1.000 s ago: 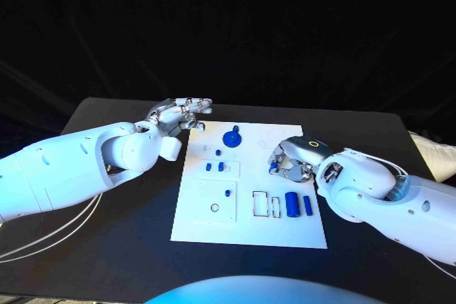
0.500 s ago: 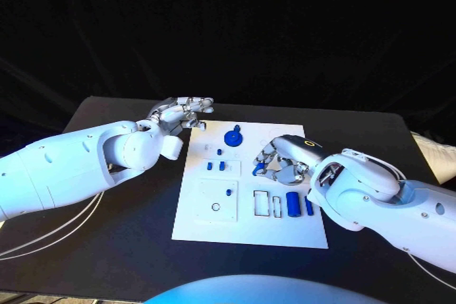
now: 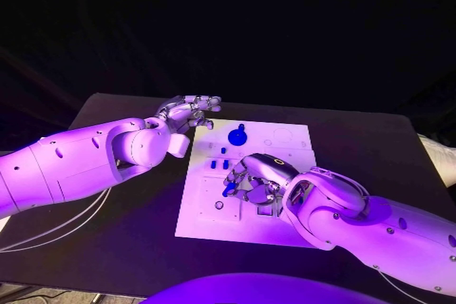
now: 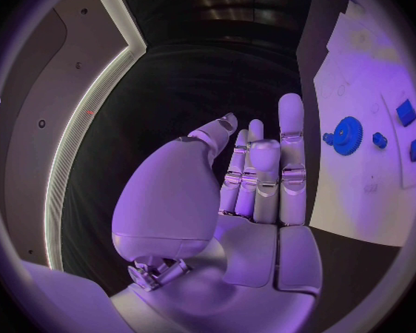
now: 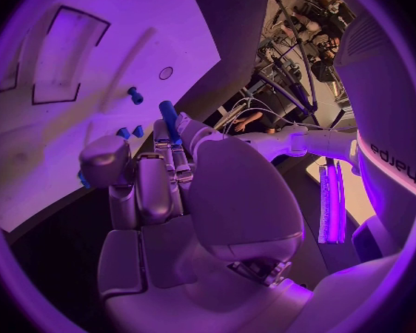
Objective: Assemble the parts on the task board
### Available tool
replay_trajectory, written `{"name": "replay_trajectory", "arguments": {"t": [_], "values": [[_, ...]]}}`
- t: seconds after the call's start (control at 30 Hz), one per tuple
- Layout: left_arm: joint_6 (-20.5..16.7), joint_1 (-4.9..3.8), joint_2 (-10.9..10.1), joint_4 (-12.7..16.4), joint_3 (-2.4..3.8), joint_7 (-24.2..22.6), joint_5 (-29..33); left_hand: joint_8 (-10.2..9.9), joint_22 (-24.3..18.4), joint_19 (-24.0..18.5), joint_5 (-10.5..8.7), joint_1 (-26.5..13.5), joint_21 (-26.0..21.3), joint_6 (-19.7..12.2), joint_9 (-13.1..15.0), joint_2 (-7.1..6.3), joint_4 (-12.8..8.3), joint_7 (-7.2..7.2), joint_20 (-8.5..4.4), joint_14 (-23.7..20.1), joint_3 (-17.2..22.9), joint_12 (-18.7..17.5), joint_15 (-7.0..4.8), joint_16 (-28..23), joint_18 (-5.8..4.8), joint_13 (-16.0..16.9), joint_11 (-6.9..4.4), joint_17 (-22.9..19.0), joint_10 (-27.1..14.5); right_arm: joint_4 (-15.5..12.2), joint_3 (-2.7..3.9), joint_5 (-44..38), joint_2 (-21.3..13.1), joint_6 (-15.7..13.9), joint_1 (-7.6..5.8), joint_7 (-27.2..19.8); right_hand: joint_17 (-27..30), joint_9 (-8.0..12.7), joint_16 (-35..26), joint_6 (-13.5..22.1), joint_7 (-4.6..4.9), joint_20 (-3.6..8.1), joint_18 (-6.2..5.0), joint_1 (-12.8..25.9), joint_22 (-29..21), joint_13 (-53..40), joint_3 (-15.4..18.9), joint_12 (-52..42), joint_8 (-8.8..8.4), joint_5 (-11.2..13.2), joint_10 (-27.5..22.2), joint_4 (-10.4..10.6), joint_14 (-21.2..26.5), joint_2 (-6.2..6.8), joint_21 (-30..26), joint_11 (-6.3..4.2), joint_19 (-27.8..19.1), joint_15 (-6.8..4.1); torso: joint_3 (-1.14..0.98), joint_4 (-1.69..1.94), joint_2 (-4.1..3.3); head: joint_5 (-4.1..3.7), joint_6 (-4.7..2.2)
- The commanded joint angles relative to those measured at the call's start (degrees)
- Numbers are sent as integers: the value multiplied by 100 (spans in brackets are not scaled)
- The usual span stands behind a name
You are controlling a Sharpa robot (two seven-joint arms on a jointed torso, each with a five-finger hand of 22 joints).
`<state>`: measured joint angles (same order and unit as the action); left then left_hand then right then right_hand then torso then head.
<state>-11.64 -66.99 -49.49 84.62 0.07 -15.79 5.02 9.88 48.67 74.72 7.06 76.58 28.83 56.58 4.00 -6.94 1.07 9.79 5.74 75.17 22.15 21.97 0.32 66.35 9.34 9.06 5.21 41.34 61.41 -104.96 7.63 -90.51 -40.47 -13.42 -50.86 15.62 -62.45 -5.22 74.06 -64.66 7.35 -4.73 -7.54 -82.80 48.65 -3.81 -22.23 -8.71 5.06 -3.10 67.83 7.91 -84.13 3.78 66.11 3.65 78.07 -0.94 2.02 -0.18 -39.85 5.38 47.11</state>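
- Now right hand [image 3: 252,183] pinches a blue peg [image 5: 169,120] at its fingertips, over the task board [image 3: 290,136].
- Left hand [image 3: 190,111] spread, empty, just beside the board's far corner.
- Keep peg upright (I'd judge) when seating.

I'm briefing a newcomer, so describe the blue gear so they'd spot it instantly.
Find the white task board mid-table. At its far end, near the left hand, lies the blue gear: round and toothed, far bigger than the small blue pegs beside it.
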Motion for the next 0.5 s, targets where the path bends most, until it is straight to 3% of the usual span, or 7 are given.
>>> {"name": "replay_trajectory", "arguments": {"t": [0.03,0.5], "values": [[128,-4,17,8,4,0,12,24,-9,2,-15,-16,-31,-36,6,28,-12,14,26,-24,-18,20,12,29,102,9,13,-9,-37,77,-32,-290,94,114,64,-122,6,-3,-5,-35,7,11,45,-36,-2,-4,-24,35,-4,-25,12,0,-151,-3,1,8,8,-28,1,-4,-2,31,11],[149,-3,74,-22,4,5,12,30,-11,3,-14,-1,-34,-40,7,34,-19,14,26,-25,-21,31,11,31,103,11,12,-9,-43,295,-133,-676,327,195,227,-166,-1,-3,0,-34,10,8,46,-42,2,-5,-40,46,-8,-30,18,-15,-152,-4,3,9,7,-26,-8,-7,-10,67,38]]}}
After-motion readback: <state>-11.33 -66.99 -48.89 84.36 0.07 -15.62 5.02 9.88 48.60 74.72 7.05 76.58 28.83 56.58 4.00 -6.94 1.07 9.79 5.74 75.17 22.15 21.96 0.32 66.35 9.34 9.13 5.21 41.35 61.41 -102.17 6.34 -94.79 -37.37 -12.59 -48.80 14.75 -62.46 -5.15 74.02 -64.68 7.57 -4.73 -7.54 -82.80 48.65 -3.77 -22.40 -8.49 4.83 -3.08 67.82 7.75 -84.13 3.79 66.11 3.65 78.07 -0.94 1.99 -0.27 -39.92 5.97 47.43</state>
